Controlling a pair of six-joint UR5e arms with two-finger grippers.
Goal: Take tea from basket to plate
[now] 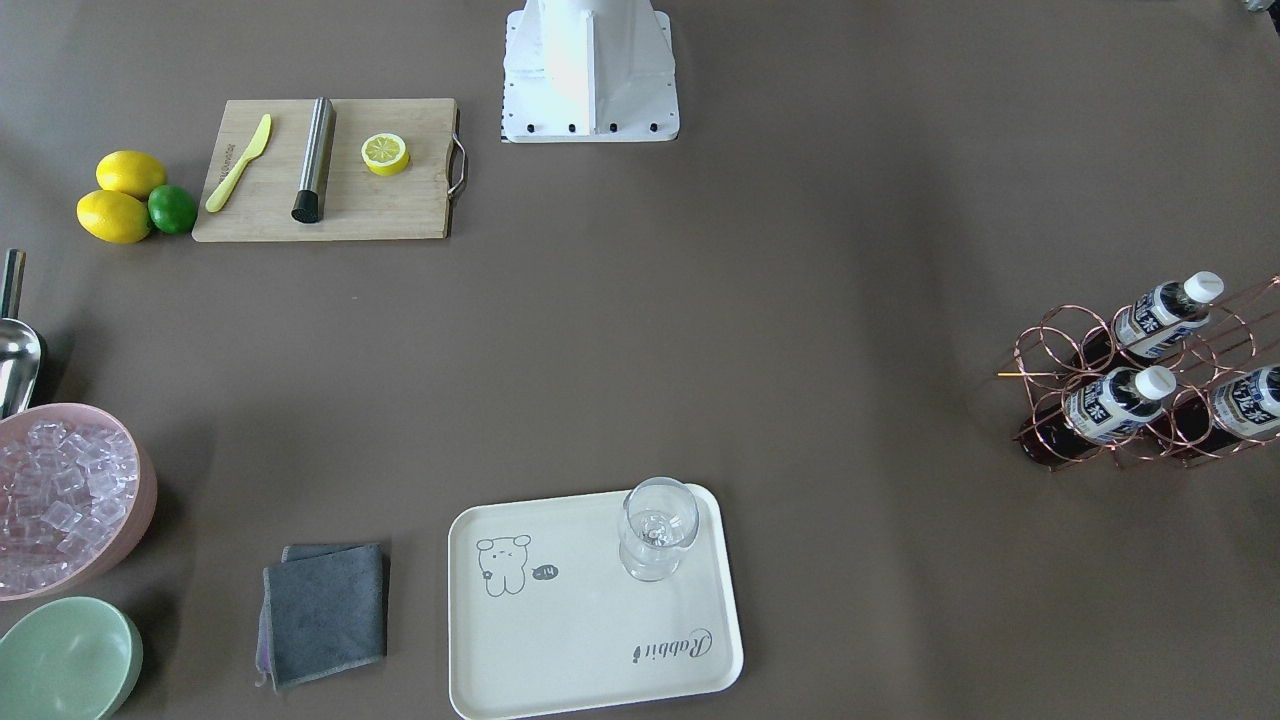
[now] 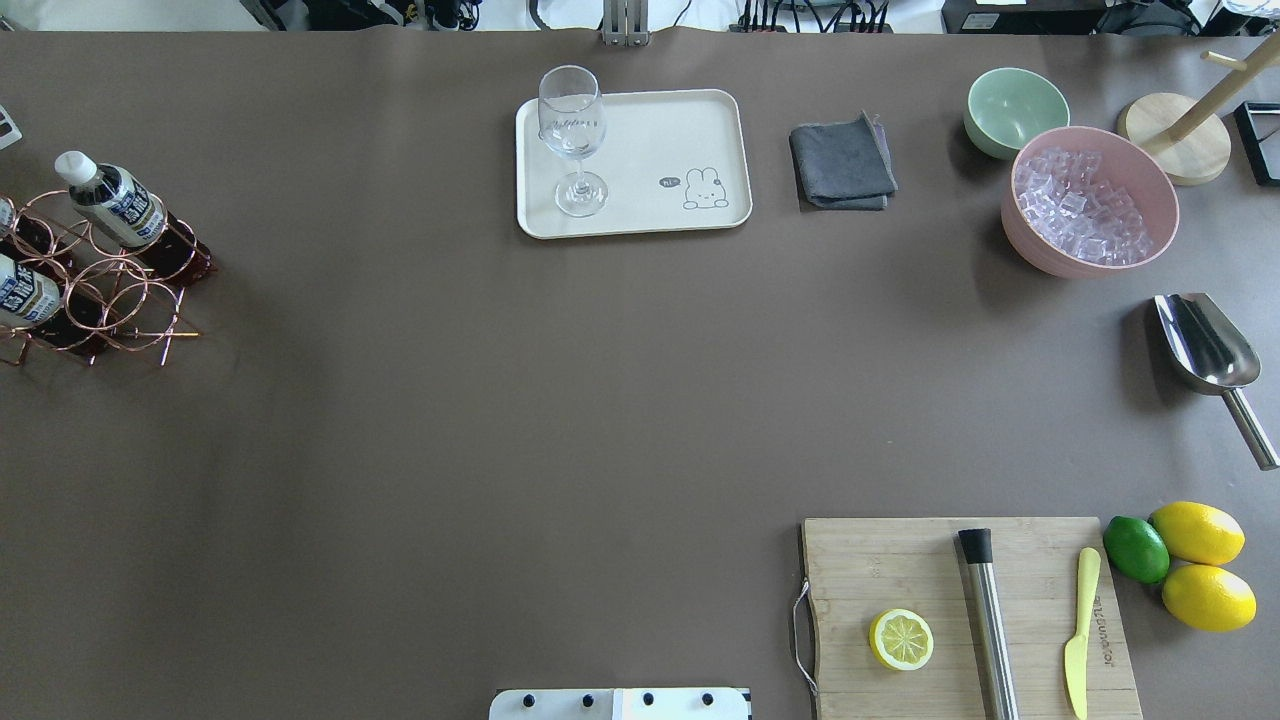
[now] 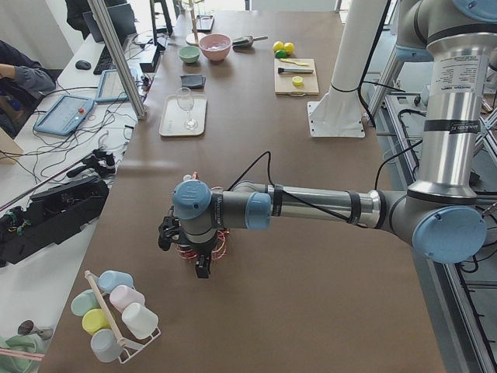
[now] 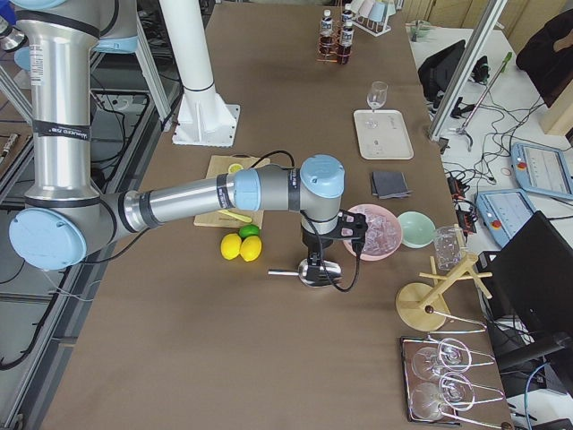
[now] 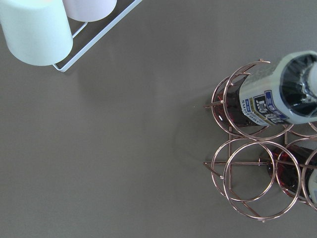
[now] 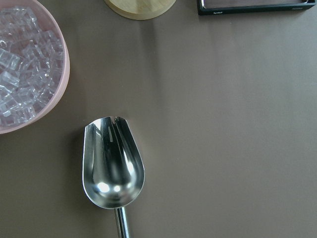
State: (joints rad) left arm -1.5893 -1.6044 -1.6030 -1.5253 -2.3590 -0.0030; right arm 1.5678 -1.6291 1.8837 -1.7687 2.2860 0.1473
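Closest to you on the operators' side, the cream rectangular tray (image 1: 580,620) with the rabbit drawing is lying flat. A clear stemmed wine glass (image 1: 655,530) is standing on its corner toward the robot, on the robot's left side. Three small clear bottles of dark reddish-brown tea (image 1: 1160,315) with white caps are sitting in the rose-gold wire basket (image 1: 1050,350), well apart from the tray, at the table's end on the robot's left. You are seeing the left gripper (image 3: 200,268) hanging over that basket and the right gripper (image 4: 315,269) hanging over a shiny steel scoop (image 6: 113,163). Whether either claw is open or closed, I cannot tell.
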